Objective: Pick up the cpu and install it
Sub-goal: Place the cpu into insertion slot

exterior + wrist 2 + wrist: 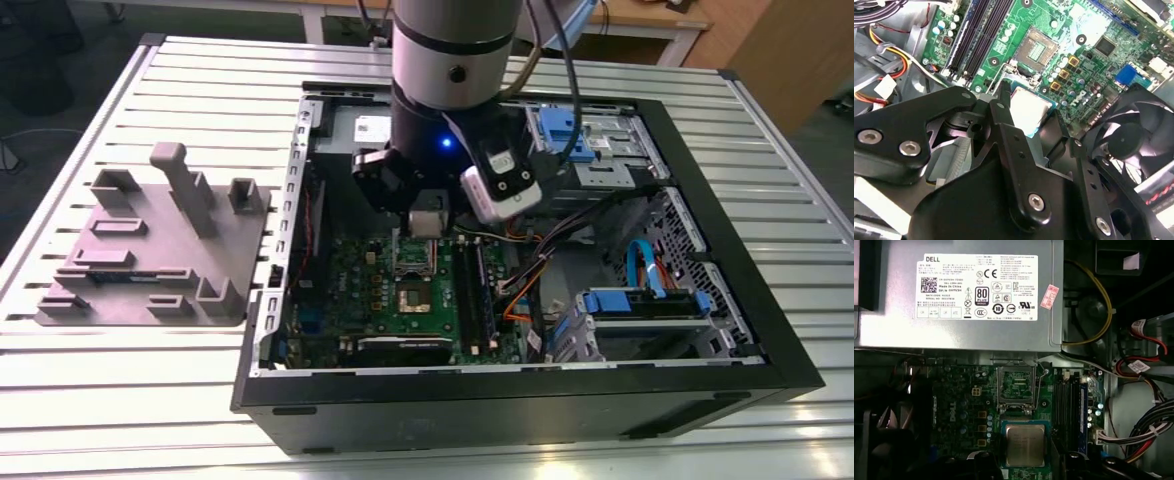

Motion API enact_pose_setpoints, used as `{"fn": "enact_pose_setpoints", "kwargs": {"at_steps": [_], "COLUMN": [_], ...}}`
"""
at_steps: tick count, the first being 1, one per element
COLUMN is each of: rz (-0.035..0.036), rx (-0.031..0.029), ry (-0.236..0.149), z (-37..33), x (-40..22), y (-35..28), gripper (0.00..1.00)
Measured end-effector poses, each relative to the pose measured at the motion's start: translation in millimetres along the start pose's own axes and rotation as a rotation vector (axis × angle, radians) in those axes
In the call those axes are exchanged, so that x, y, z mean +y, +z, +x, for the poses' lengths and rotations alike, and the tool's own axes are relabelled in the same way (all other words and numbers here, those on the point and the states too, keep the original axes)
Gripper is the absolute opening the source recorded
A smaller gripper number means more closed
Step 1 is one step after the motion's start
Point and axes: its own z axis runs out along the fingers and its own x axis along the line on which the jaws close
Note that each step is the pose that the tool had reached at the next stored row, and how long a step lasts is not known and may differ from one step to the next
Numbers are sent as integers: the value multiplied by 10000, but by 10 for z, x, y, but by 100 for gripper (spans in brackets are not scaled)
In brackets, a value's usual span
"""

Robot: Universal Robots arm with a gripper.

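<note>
- Grasp: gripper (1033, 114) clenched on cpu (1028, 107), apparently by its edges, contact partly hidden
- Position: cpu held above motherboard (961, 407), just beside socket (1036, 50), contacts exposed
- Location: arm (447, 60) reaches down into open computer case (534, 405) on slatted table (134, 400)

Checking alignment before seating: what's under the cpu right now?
In the second wrist view the cpu sits between the fingers above the motherboard, the empty socket showing beyond it. What lies straight beneath is covered by the cpu itself.
</note>
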Motion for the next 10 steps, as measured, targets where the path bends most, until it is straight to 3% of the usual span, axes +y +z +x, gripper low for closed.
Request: {"fn": "enact_pose_setpoints", "kwargs": {"at_steps": [8, 10], "rz": [-1, 4], "rx": [-1, 1], "ry": [-7, -7], "z": [2, 2], "x": [-85, -86], "y": [141, 143], "gripper": [47, 47]}}
